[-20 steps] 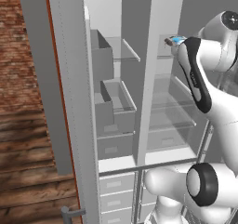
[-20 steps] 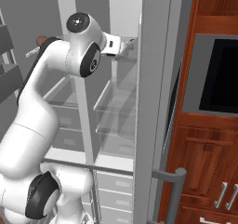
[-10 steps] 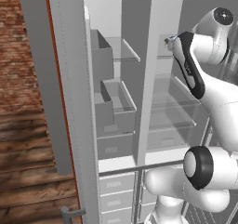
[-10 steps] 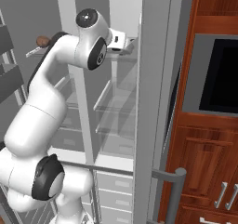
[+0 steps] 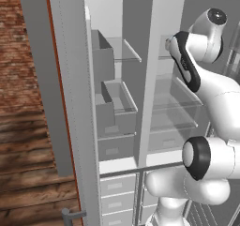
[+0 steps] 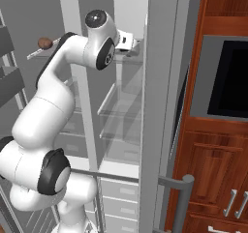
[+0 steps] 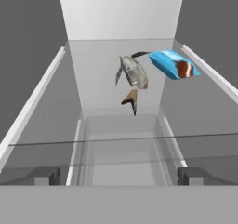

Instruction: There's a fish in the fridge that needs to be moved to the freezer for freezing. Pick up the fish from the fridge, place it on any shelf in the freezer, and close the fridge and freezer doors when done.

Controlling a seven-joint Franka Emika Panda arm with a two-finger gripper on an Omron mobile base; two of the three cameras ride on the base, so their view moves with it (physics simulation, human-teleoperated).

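Pincer spread, empty; ahead one fish and one blue packet.

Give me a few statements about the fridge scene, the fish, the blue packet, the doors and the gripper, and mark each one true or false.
1. The fish lies on a glass shelf beside a blue packet. True.
2. The gripper is shut on the fish. False: its fingertips stand wide apart, short of the fish, holding nothing.
3. Both doors are closed. False: the freezer door and the fridge door both stand open.
4. A small round brown item sits on a high freezer shelf, in the right base view. True.
5. The blue packet lies on top of the fish. False: it lies beside it.
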